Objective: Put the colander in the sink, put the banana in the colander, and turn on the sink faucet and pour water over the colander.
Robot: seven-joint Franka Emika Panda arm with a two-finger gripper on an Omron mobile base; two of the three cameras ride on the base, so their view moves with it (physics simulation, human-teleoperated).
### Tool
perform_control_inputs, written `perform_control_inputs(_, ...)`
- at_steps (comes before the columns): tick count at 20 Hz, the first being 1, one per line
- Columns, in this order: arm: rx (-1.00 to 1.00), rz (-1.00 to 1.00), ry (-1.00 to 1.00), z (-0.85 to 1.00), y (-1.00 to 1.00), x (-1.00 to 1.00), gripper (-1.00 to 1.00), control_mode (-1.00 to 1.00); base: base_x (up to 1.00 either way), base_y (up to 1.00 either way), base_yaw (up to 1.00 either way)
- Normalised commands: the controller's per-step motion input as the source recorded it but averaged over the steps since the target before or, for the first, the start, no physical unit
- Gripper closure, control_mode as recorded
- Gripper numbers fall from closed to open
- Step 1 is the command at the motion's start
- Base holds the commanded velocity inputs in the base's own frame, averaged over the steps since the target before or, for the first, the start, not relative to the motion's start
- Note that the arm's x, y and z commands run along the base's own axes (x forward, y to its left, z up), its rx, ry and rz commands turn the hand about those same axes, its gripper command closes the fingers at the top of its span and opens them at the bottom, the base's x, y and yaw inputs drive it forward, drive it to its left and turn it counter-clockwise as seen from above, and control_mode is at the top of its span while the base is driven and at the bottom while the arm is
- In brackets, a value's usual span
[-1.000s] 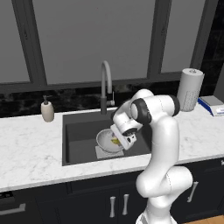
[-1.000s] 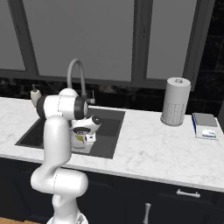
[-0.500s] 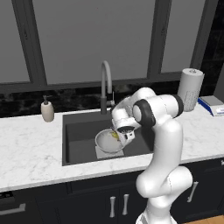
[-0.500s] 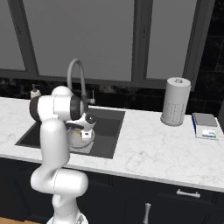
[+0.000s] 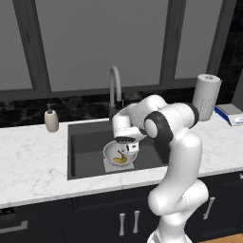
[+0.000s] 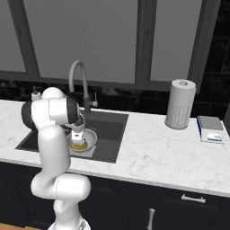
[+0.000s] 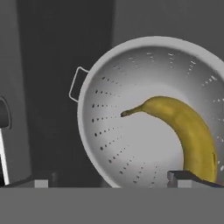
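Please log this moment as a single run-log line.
gripper: open, above colander | banana: in colander | colander: in sink | sink faucet: no water

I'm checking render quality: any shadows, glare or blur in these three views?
Hand view: sharp, with soft shading inside the colander under the banana, no glare. Left base view: slightly soft, sink evenly dark. Right base view: flat light, faucet without highlights.

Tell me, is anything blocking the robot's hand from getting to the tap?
Nothing visible does. The gripper hangs with jaws open over the colander, where the banana already lies. The faucet rises just behind it at the sink's back edge, with bare space between.
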Motion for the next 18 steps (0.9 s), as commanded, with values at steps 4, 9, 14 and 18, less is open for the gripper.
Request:
perform_control_inputs(4, 0.03, -0.08, 0.04, 0.43, -0.34, -0.56, -1.0, -1.0, 0.0, 0.0, 0.0)
perform_control_inputs(9, 0.1, -0.09, 0.06, 0.76, -0.62, -0.43, -1.0, -1.0, 0.0, 0.0, 0.0)
perform_control_inputs(14, 0.1, -0.04, 0.06, 0.96, -0.51, -0.15, -1.0, -1.0, 0.0, 0.0, 0.0)
perform_control_inputs(18, 0.01, 0.0, 0.15, 1.0, -0.14, 0.0, -1.0, -1.0, 0.0, 0.0, 0.0)
